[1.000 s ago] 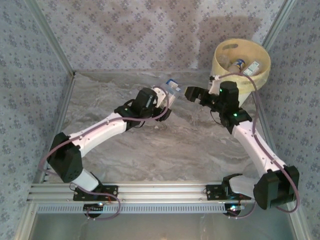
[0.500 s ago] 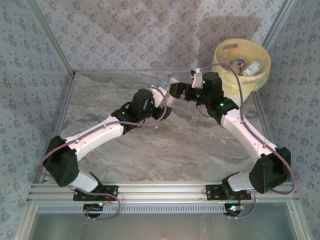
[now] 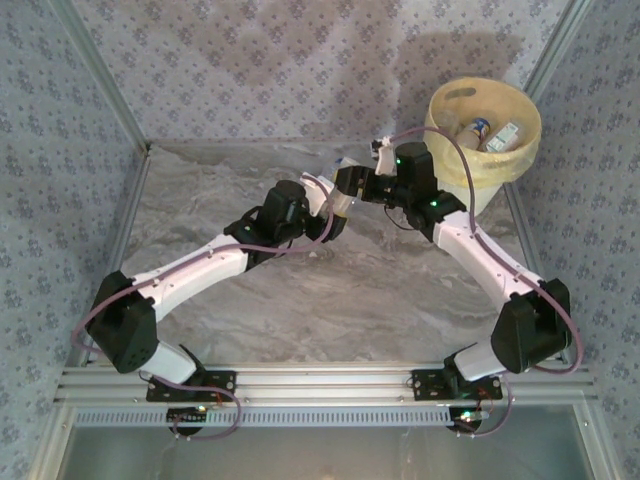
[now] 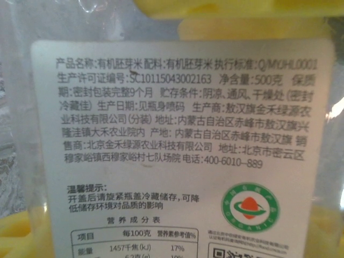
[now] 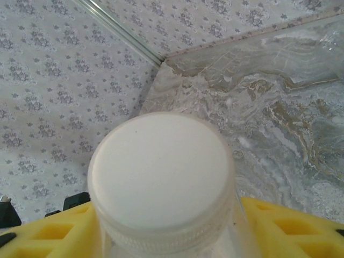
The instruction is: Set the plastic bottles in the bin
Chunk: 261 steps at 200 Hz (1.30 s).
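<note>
A clear plastic bottle (image 3: 345, 164) with a white cap (image 5: 161, 174) and a white printed label (image 4: 177, 107) hangs over the back middle of the table, between both arms. My left gripper (image 3: 333, 197) (image 4: 172, 134) is shut on its body, with yellow fingers (image 4: 215, 11) above and below the label. From the right, my right gripper (image 3: 349, 184) (image 5: 169, 239) is closing around the cap end, and its yellow fingers (image 5: 290, 226) are on both sides of the neck. The cream-yellow bin (image 3: 445, 105) stands at the back right with two bottles (image 3: 478, 130) lying inside.
Patterned walls (image 3: 250, 70) and metal frame posts (image 3: 100, 70) close in the marble table (image 3: 330, 290) on three sides. The bin sits tight in the back right corner, just behind my right arm (image 3: 470, 250).
My right arm has swung left from beside the bin to the bottle held by my left gripper and is closing around its cap end. The left arm has barely moved.
</note>
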Available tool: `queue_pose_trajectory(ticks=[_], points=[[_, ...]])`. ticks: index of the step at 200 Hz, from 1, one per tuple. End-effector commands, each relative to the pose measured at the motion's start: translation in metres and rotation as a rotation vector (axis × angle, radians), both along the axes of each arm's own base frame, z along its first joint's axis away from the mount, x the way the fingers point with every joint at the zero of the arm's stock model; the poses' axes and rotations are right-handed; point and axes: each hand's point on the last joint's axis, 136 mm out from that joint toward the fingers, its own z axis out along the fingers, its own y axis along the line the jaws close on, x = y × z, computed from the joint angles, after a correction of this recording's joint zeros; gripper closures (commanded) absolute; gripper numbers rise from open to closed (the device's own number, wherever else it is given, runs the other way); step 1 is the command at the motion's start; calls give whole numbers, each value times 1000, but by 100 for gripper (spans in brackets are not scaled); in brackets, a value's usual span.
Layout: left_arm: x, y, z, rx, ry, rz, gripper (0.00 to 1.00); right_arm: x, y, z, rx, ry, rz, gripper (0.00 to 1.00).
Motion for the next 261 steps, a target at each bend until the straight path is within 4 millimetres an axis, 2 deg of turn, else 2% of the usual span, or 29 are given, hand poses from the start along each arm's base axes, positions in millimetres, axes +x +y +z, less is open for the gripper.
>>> queue_pose_trajectory(ticks=[1,26,48,93,122,144,167,203,236,261], points=[[0,-13,38,-81,-79,-29,20,-5,3,0,8,33,24,45],[3,-12,36,-73,-58,-11,14,-4,-8,13,-4,-19,0,52],[2,-12,39,-89,-44,-10,3,3,-25,26,-2,-60,-54,56],[-5,-1,50,-161,-29,-22,2,22,-74,61,-10,-167,-183,59],[-7,18,58,-207,-57,21,2,35,-120,89,1,-227,-289,61],[-2,40,59,-227,-75,111,2,43,-157,113,0,-290,-392,62],[7,68,52,-227,-86,242,2,51,-193,140,21,-362,-486,61],[15,105,41,-241,-75,406,2,64,-249,170,74,-435,-631,61],[16,123,35,-247,-56,469,2,73,-295,190,135,-485,-758,62],[16,130,32,-246,-52,494,2,78,-332,189,126,-505,-886,61]])
